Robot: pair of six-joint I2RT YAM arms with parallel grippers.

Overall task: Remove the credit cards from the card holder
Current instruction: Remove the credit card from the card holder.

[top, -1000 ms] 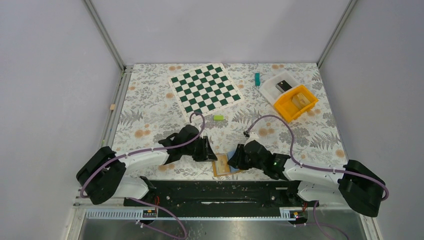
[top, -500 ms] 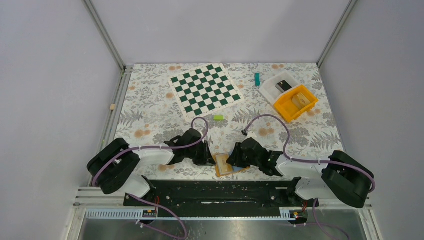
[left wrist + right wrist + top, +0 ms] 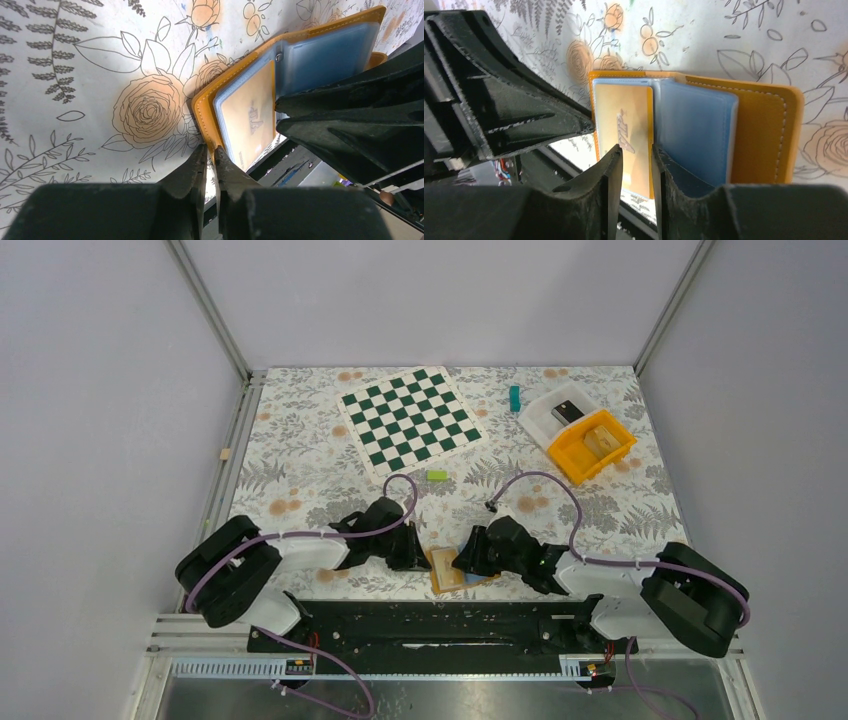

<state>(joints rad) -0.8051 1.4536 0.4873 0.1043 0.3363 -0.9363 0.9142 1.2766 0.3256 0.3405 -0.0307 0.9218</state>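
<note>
Two grippers meet low over the floral table [image 3: 300,470]: the left gripper [image 3: 210,153] pinches the open card holder [image 3: 452,572] by its cover edge, and the right gripper [image 3: 636,150] hangs part-open astride a sleeve [image 3: 624,117]. The credit cards [image 3: 696,127] all sit inside, none yet pulled.

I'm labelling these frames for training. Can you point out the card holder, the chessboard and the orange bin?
card holder [image 3: 764,130]: right wrist view, on its orange cover.
chessboard [image 3: 411,420]: top external view, on its middle.
orange bin [image 3: 570,466]: top external view, on its near wall.
</note>
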